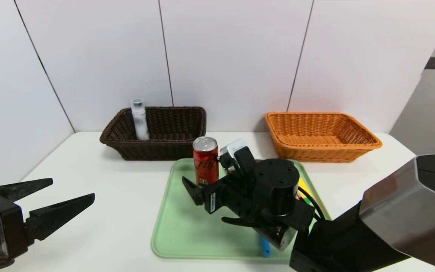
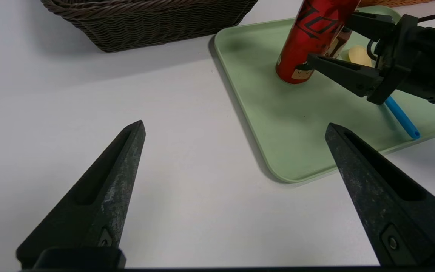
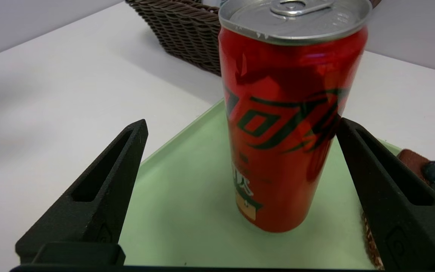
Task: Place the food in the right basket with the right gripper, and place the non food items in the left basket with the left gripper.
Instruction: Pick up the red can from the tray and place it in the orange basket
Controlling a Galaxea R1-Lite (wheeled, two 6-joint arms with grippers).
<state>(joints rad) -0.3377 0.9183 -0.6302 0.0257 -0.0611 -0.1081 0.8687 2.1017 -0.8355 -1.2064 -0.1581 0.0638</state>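
Red and shiny, the can [image 1: 205, 159] stands straight up on the green tray [image 1: 176, 226], just past the tips of the right gripper [image 1: 212, 206]. From the head view, that gripper is wide open and points level at the can. It is much nearer the can than the left gripper [image 1: 57, 202], which waits open, far off to the side over the table [image 1: 100, 211]. The dark basket [image 1: 157, 132] holds the bottle [image 1: 139, 119], which stands near the left end. The orange basket [image 1: 321, 135] has nothing in it that I can see.

From the left wrist view, the left gripper [image 2: 234, 130] holds nothing. Far ahead, the can [image 2: 312, 41] stands just between the other gripper's tips. A blue handle [image 2: 402, 117] lies flat on the tray [image 2: 278, 124].

From the right wrist view, the can [image 3: 283, 124] stands tall, close in front of the right gripper [image 3: 240, 126]. One finger [image 3: 376, 177] is right beside it, maybe touching; the other is still apart. I think the next move is to close on the can. A bit of cake [image 3: 425, 170] with blueberries sits beside that finger.
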